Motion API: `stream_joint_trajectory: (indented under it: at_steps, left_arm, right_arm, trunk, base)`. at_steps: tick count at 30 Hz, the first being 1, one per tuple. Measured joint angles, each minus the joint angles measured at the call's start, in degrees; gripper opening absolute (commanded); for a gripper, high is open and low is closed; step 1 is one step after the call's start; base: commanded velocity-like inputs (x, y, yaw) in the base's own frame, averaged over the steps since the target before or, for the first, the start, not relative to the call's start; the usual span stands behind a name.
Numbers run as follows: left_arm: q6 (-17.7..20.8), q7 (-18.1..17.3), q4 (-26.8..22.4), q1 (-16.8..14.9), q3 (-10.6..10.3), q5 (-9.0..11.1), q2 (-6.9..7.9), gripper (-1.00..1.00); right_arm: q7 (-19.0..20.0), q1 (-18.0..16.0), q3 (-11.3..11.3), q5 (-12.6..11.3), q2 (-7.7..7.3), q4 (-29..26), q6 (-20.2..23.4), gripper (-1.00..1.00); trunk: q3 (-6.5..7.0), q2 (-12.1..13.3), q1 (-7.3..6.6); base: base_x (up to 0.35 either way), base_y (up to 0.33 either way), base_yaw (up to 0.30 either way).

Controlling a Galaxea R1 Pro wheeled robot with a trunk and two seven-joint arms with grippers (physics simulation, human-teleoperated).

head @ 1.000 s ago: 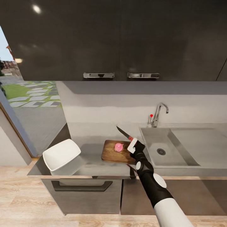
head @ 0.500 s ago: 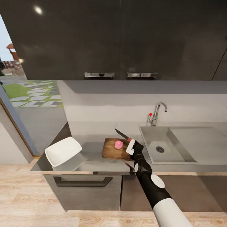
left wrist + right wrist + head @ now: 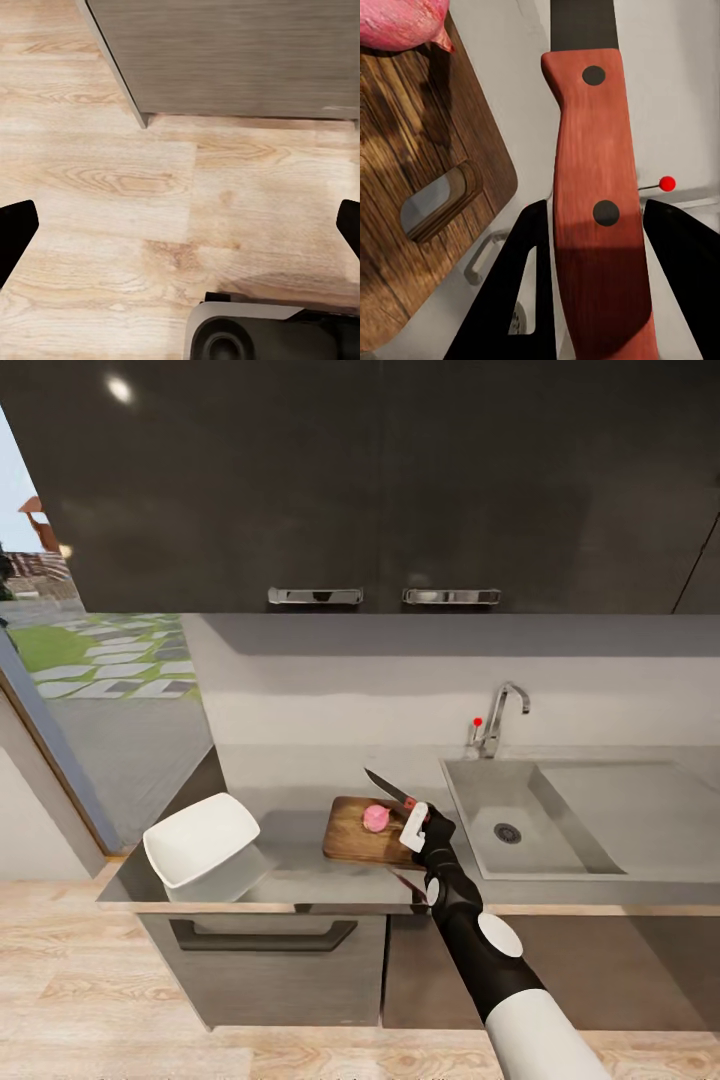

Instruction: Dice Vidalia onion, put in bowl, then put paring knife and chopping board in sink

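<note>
A pink Vidalia onion [image 3: 376, 818] lies whole on the dark wooden chopping board [image 3: 352, 840], on the grey countertop [image 3: 290, 860] just left of the sink [image 3: 478, 800]. My right gripper [image 3: 415, 818] hovers over the board's right end, shut on the paring knife [image 3: 388, 787], whose dark blade points up and left past the onion. The right wrist view shows the reddish handle [image 3: 596, 217] clamped between black fingers [image 3: 521, 285], with the onion [image 3: 401, 22] and the board's slot end [image 3: 420, 187] below. The white bowl [image 3: 200, 840] sits at the counter's left end. My left gripper [image 3: 181, 229] is open above the floor.
A chrome tap [image 3: 497, 720] with a red knob [image 3: 477, 722] stands behind the basin, and the drainboard [image 3: 630, 810] runs to the right. Dark wall cabinets [image 3: 380, 480] hang overhead. A glass door [image 3: 60, 690] is at the left. Wood floor [image 3: 150, 180] lies before the lower cabinets.
The head view shifted slightly a second ago. My right gripper still holds the knife in the same place over the board. The onion, board and bowl have not moved.
</note>
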Motion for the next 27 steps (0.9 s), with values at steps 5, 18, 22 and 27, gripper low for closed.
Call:
stream_joint_trajectory:
  at_steps: [5, 18, 22, 27]
  left_arm:
    - [0.00, 0.00, 0.02, 0.00, 0.00, 0.00, 0.00, 1.00]
    - [0.00, 0.00, 0.03, 0.00, 0.00, 0.02, 0.00, 1.00]
    - [0.00, -0.04, 0.03, 0.00, 0.00, 0.04, 0.00, 1.00]
    - [0.01, -0.09, 0.01, 0.00, 0.02, 0.07, -0.01, 1.00]
  right_arm:
    - [0.00, 0.02, 0.01, -0.01, 0.00, 0.04, 0.79, -1.00]
    - [0.00, 0.01, 0.02, -0.01, 0.00, 0.09, 1.58, -1.00]
    - [0.00, 0.03, 0.05, -0.01, 0.00, 0.12, 1.58, -1.00]
    - [0.00, 0.02, 0.03, -0.01, -0.01, 0.96, 1.58, -1.00]
  trunk:
    - [-0.43, 0.00, 0.00]
    - [-1.64, 0.00, 0.00]
    - [-2.01, 0.00, 0.00]
    - [-2.48, 0.00, 0.00]
  base:
    - [0.000, 0.000, 0.000]
    - [0.000, 0.000, 0.000]
    - [0.000, 0.005, 0.000]
    - [0.000, 0.143, 0.000]
